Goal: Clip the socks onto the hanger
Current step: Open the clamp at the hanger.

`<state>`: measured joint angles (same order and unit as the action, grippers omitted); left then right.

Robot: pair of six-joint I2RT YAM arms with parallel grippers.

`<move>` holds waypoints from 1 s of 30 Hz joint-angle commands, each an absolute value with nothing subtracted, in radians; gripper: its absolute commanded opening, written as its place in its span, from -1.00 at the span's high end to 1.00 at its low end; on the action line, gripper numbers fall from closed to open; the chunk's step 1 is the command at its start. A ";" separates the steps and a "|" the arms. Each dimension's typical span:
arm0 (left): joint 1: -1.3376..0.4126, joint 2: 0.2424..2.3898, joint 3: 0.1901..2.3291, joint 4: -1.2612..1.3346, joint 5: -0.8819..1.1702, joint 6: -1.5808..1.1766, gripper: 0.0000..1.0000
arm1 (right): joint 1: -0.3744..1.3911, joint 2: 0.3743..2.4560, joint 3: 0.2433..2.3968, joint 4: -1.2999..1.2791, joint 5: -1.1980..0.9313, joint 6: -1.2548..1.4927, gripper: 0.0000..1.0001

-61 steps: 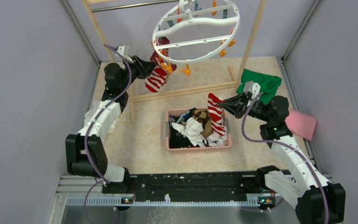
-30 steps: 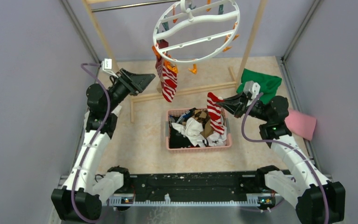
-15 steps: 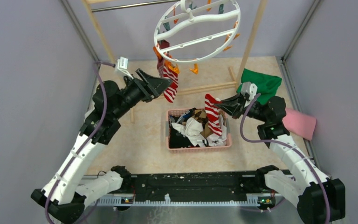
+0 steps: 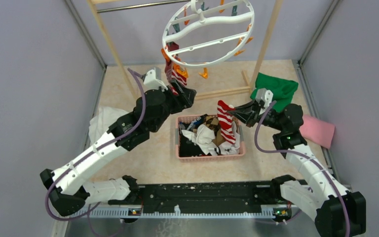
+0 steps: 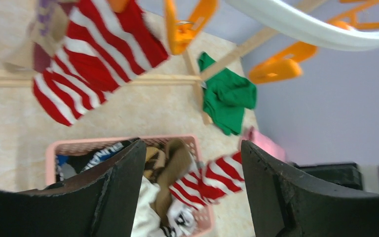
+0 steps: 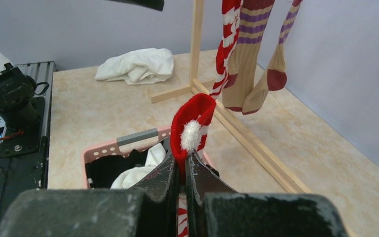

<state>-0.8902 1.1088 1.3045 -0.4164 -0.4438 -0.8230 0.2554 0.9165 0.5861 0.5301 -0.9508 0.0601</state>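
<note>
Top, left-wrist and right-wrist views, ordered from the arm bases outward.

Nearest, on the beige table (image 4: 153, 158): pink basket (image 4: 209, 157) (image 5: 79, 146) (image 6: 123, 143), heaped with mixed socks in white, black and brown.

Over the basket's right half: right gripper (image 4: 233, 112) (image 6: 182, 160), pinched tight on a red-and-white striped sock (image 4: 225, 123) (image 6: 192, 118). Red end upright above the pads, striped length drooping into the basket.

Out to the right, beside the right arm: pink cloth (image 4: 318, 129) (image 5: 261, 143). Out to the left, beside the left arm: crumpled white cloth (image 4: 103, 121) (image 6: 135, 64).

Just beyond the basket's far left corner: left gripper (image 4: 187, 94) (image 5: 192, 145), jaws spread wide, nothing between them. Through the gap in the left-wrist view: basket and held sock below.

Farther back: wooden rack (image 4: 222, 93) (image 6: 196, 44), with a green cloth (image 4: 276, 88) (image 5: 227, 98) bunched at the foot of its right post.

Farthest and highest: hanger (image 4: 205, 64) (image 5: 296, 24), a white ring with crossbars, raised above the table between the rack posts. Orange pegs (image 4: 205, 74) (image 5: 281, 69) dangling from its rim.

At the ring's lower left, close above the left gripper: hanging striped sock (image 4: 175, 74) (image 5: 89, 59) (image 6: 229, 44), red and white, pegged and hanging free. Just beside it in the right-wrist view: tan socks with purple stripes (image 6: 250, 54), also hanging, toes clear of the table.
</note>
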 commanded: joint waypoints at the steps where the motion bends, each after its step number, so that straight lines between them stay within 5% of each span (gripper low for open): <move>1: -0.893 1.076 1.196 -0.221 -0.609 -0.751 -0.54 | 0.267 0.887 0.581 0.551 -0.942 0.046 1.00; 8: -0.890 1.159 1.264 -0.209 -0.685 -0.748 -0.64 | 0.267 0.879 0.569 0.558 -0.935 0.045 1.00; 21: -0.829 1.258 1.356 -0.238 -0.725 -0.786 -0.46 | 0.267 0.873 0.561 0.572 -0.922 0.042 1.00; 30: -0.744 1.254 1.258 -0.013 -0.631 -0.660 -0.33 | 0.266 0.871 0.558 0.561 -0.917 0.031 1.00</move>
<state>-0.7643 1.2655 1.3048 -0.1871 -0.6785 -0.7441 0.2558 0.8902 0.5610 0.5327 -0.9245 0.0483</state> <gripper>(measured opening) 0.676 0.015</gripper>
